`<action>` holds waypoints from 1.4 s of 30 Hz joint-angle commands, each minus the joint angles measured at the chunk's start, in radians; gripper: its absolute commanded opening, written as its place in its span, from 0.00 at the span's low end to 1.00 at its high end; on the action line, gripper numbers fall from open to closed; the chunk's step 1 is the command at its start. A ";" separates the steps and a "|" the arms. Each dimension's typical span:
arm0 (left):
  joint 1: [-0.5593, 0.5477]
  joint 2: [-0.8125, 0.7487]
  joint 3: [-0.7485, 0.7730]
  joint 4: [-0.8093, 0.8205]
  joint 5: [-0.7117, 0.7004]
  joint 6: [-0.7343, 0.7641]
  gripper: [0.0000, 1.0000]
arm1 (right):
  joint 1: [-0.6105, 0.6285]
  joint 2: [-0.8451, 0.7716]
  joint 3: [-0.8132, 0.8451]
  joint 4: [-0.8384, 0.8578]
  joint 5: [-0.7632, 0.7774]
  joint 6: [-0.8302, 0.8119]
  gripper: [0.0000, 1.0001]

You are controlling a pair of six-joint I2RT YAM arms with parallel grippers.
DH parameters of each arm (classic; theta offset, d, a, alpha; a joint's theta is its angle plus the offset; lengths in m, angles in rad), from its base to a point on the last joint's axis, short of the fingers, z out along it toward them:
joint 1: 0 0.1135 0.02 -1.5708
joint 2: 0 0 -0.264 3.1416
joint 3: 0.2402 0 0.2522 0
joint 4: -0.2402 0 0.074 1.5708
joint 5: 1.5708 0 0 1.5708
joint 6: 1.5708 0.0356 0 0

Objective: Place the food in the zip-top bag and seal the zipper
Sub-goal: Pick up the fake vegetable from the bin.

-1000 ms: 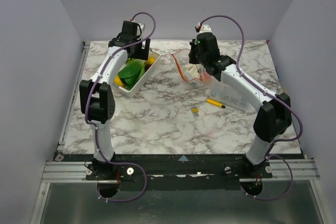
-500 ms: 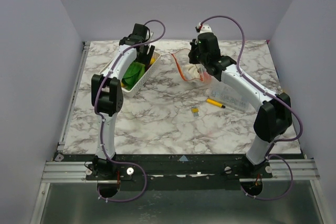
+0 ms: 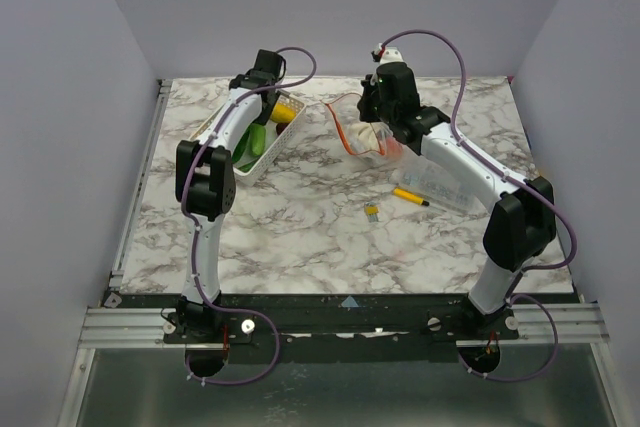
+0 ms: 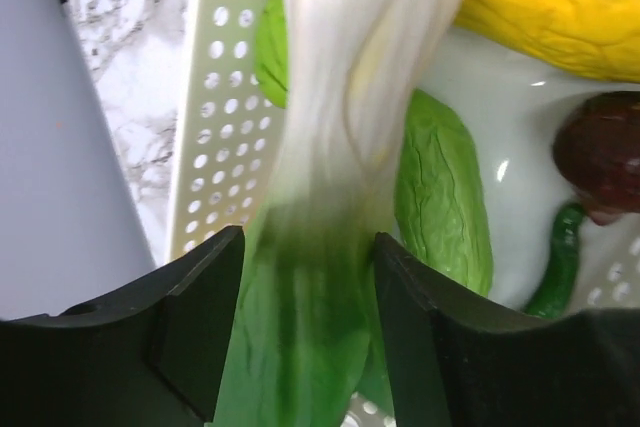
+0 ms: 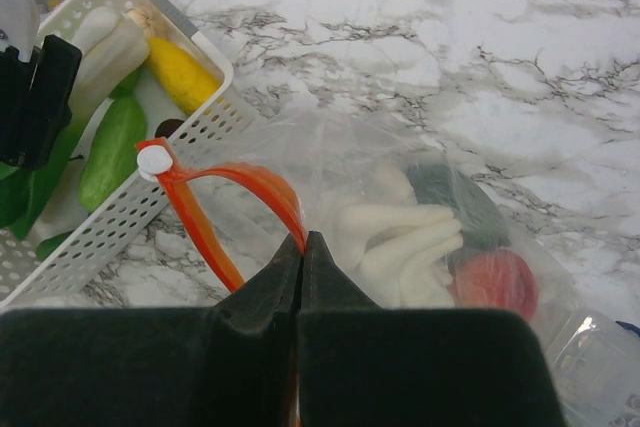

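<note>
The white lattice basket [image 4: 215,97] holds food: a leafy green-and-white vegetable [image 4: 340,147], a green gourd [image 4: 440,197], a yellow piece [image 4: 560,7] and a dark red piece [image 4: 600,152]. My left gripper [image 4: 308,247] reaches into the basket [image 3: 262,152], its fingers pressed on both sides of the leafy vegetable. The clear zip-top bag [image 5: 400,157] lies right of the basket with white food [image 5: 400,237], a red piece [image 5: 495,282] and a dark piece inside. My right gripper [image 5: 303,239] is shut on the orange-red zipper [image 5: 245,179], holding the mouth up and open.
A yellow marker pen [image 3: 410,196] and a small yellow-green bit [image 3: 372,211] lie on the marble table. A rigid clear compartment box [image 3: 445,182] sits under my right forearm. Walls enclose the table on three sides.
My left arm moved lower into the basket, and its jaws narrowed onto the leafy vegetable. My right gripper and the bag stayed put.
</note>
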 commanded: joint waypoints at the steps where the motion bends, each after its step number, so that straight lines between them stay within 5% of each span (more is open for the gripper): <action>1: 0.014 -0.042 -0.021 0.082 -0.158 0.070 0.61 | -0.006 -0.021 -0.010 0.021 -0.020 0.007 0.01; 8: 0.019 -0.056 0.010 0.019 -0.063 -0.001 0.84 | -0.008 -0.014 -0.008 0.020 -0.025 0.007 0.01; 12: 0.019 -0.085 0.041 -0.035 0.009 -0.083 0.87 | -0.008 -0.012 -0.008 0.020 -0.029 0.008 0.01; 16: 0.019 -0.154 -0.004 -0.008 0.171 -0.173 0.82 | -0.008 -0.008 -0.006 0.019 -0.033 0.010 0.01; 23: 0.025 -0.109 0.047 -0.011 0.357 -0.355 0.48 | -0.008 -0.005 -0.003 0.016 -0.038 0.013 0.01; 26: 0.032 -0.019 0.146 -0.084 0.395 -0.436 0.41 | -0.008 -0.009 -0.003 0.012 -0.036 0.012 0.01; 32: 0.053 0.065 0.184 -0.085 0.517 -0.557 0.38 | -0.008 -0.015 -0.004 0.009 -0.035 0.012 0.01; 42: 0.067 0.161 0.210 -0.097 0.576 -0.641 0.58 | -0.008 -0.012 -0.003 0.011 -0.042 0.013 0.01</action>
